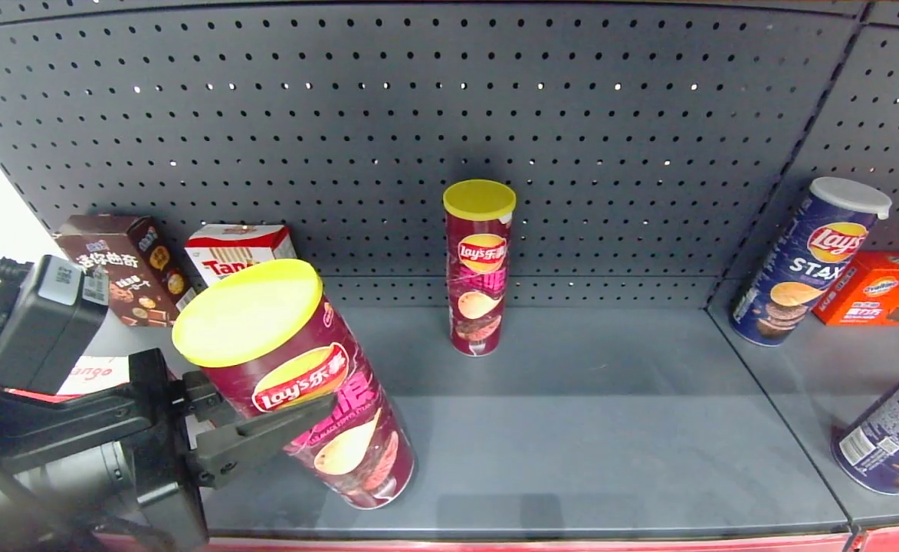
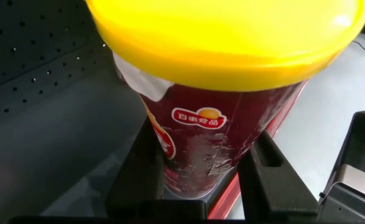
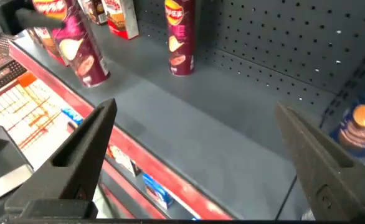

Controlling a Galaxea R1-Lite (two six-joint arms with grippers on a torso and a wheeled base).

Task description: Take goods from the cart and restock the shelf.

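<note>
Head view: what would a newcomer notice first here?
The yellow-lidded maroon can, tilted at the front left of the shelf, clamped in the left gripper. A matching can stands upright at the back centre by the pegboard. The right gripper is out of this view.

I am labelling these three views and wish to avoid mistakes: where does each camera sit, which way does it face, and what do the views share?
Head view: on the head, facing forward and down at the shelf; the left gripper, shut on a maroon chip can, shows lower left.
Left wrist view: on the left wrist, facing along its gripper at that can's yellow lid.
Right wrist view: on the right wrist, facing the shelf between the open right gripper.
Shared: all three show that can.
</note>
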